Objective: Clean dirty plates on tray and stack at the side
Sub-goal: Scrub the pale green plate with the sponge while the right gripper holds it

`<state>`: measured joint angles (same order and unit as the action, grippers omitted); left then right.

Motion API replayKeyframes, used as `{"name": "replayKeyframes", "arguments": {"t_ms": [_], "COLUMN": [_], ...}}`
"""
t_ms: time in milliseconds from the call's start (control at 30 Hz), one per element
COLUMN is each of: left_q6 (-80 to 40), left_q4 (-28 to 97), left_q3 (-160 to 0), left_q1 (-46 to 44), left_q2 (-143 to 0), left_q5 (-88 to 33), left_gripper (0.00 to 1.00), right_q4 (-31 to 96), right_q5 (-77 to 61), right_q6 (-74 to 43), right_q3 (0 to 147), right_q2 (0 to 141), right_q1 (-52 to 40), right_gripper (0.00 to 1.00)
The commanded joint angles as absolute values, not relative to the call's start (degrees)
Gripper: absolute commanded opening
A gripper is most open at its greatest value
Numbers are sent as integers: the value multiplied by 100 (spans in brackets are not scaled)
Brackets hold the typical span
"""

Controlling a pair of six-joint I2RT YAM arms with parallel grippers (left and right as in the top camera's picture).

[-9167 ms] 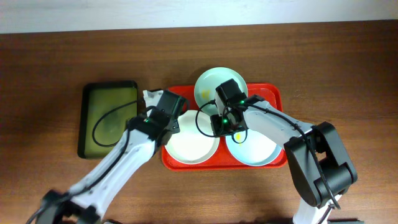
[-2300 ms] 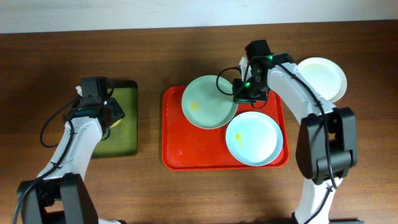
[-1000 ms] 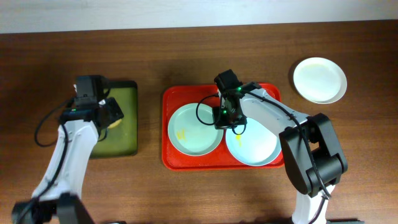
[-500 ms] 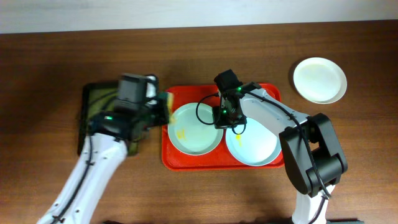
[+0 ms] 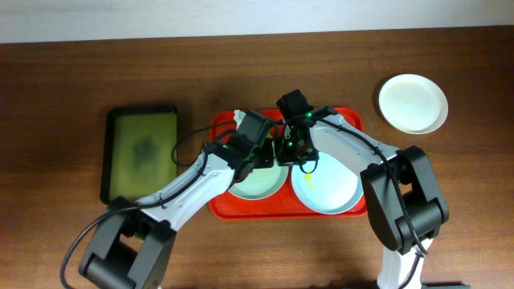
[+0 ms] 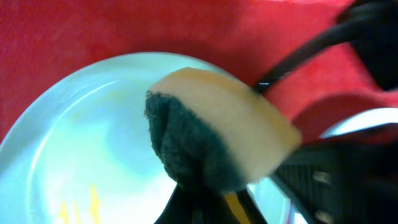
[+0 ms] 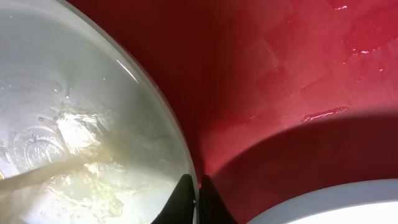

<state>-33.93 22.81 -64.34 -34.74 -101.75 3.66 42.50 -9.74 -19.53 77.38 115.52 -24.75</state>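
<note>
The pale green plate (image 5: 257, 183) lies in the left half of the red tray (image 5: 347, 120). Yellow smears show on it in the left wrist view (image 6: 92, 202). My right gripper (image 5: 287, 152) is shut on its right rim (image 7: 180, 149), fingertips pinching the edge (image 7: 198, 194). My left gripper (image 5: 254, 146) is shut on a yellow sponge with a dark scouring face (image 6: 217, 140), held just over the green plate (image 6: 81, 155). The pale blue plate (image 5: 329, 189) with a yellow smear lies in the tray's right half. The white plate (image 5: 413, 103) sits on the table at the far right.
An olive-green, black-rimmed tray (image 5: 143, 152) lies on the table to the left of the red tray. The two arms meet closely over the middle of the red tray. A black cable (image 6: 311, 53) crosses the tray in the left wrist view.
My left arm has swung right from the olive tray, carrying the sponge over the green plate. My right gripper has stayed on the green plate's rim.
</note>
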Motion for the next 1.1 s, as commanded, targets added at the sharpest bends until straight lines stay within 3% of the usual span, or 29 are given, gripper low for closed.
{"name": "replayKeyframes", "arguments": {"t_ms": [0, 400, 633, 867, 1067], "left_q6": [-3476, -3363, -3391, -3522, -3352], "left_q4": [2318, 2834, 2698, 2082, 2117], "left_q3": [-6326, -6322, -5874, -5811, -5811], "left_q1": [-3459, -3076, -3020, -3039, -3142], "left_q2": [-10337, -9129, -9568, -10357, -10586], "left_q5": [543, 392, 373, -392, 36], "left_gripper": [0, 0, 0, 0, 0], "right_q4": [4230, 4257, 4259, 4261, 4259], "right_q5": [-703, -703, -703, -703, -701], "right_q6": [-1999, -1979, -1979, -1979, -1979], "right_q3": [7684, 7797, 7797, 7797, 7797], "right_q2": [11478, 11467, 11467, 11467, 11467], "right_q1": [-2467, -2467, -2467, -2469, -2467], "right_gripper": [4, 4, 4, 4, 4]}}
